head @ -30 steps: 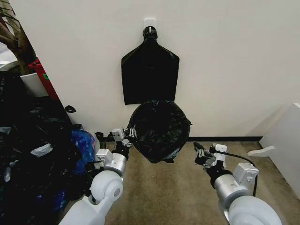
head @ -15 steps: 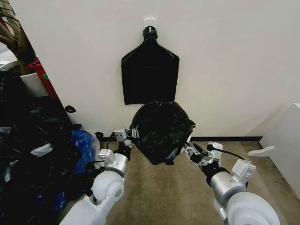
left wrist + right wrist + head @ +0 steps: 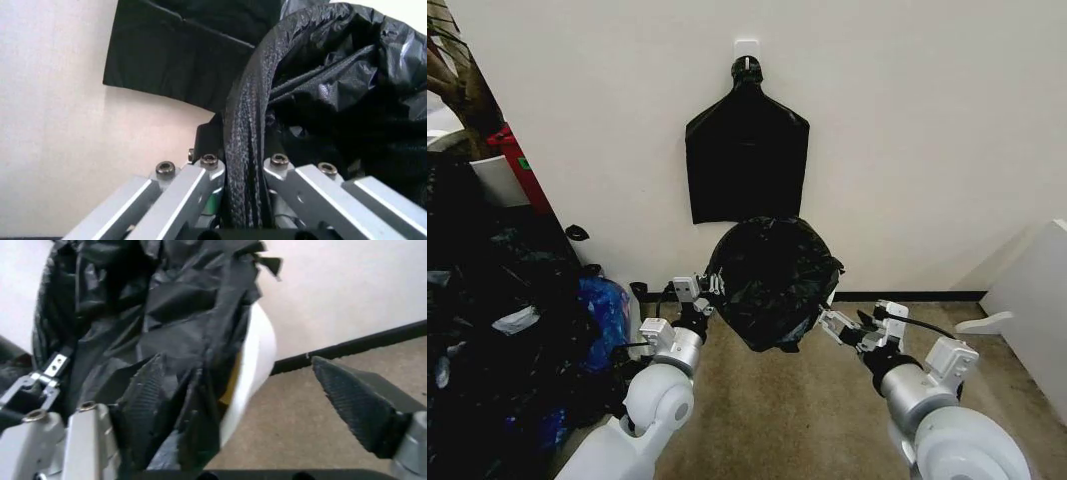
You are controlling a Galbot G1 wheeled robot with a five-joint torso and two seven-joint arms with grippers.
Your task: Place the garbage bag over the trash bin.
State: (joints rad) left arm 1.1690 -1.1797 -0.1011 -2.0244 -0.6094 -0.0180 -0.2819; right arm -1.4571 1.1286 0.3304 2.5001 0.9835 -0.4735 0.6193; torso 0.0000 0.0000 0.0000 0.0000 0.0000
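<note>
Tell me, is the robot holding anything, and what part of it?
Yes. The left hand pinches the garbage bag by its bunched edge. The right hand is open around the bag-draped trash bin rim, gripping nothing.

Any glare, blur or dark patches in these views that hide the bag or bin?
Head view: even light, but the garbage bag reads as a near-featureless black mass. Left wrist view: sharp, with sheen on the bag folds. Right wrist view: soft focus up close, right gripper pads blurred, trash bin wall bright.
</note>
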